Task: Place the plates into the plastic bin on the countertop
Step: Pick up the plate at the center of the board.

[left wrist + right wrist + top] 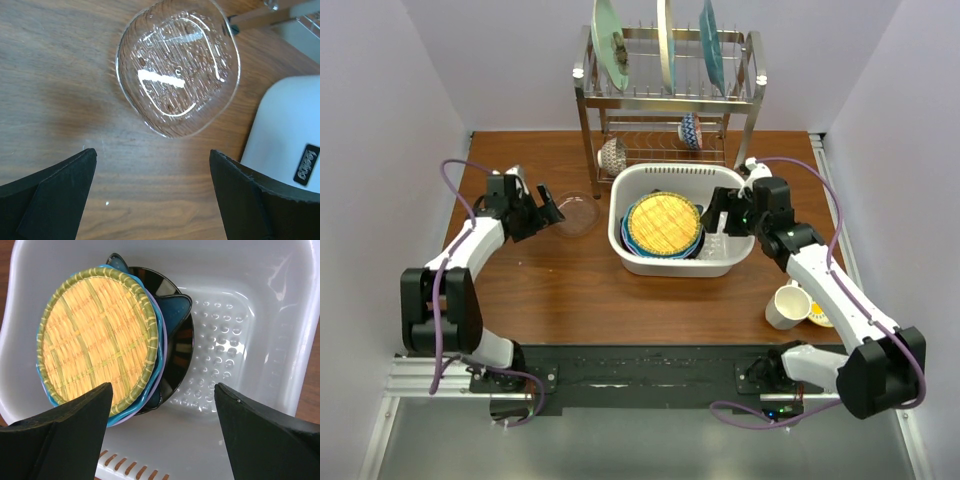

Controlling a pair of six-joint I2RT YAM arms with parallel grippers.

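The white plastic bin (670,266) stands mid-countertop (580,300). In it lies a stack of plates with the amber patterned one (663,222) on top. In the right wrist view the amber plate (100,335) lies over blue and lavender rims, a blue star-shaped plate (176,310) and a black plate (184,352), all on the bin's dimpled base (225,355). My right gripper (722,214) (162,390) is open and empty over the bin's right side. My left gripper (552,208) (152,157) is open and empty, just short of a clear glass plate (577,212) (177,70) on the countertop left of the bin.
A steel wire rack (665,95) at the back holds three big plates upright and two bowls (613,155) on its lower shelf. A white mug (787,305) and a yellow-centred saucer (820,314) sit right of the bin. The bin's corner (285,145) shows in the left wrist view.
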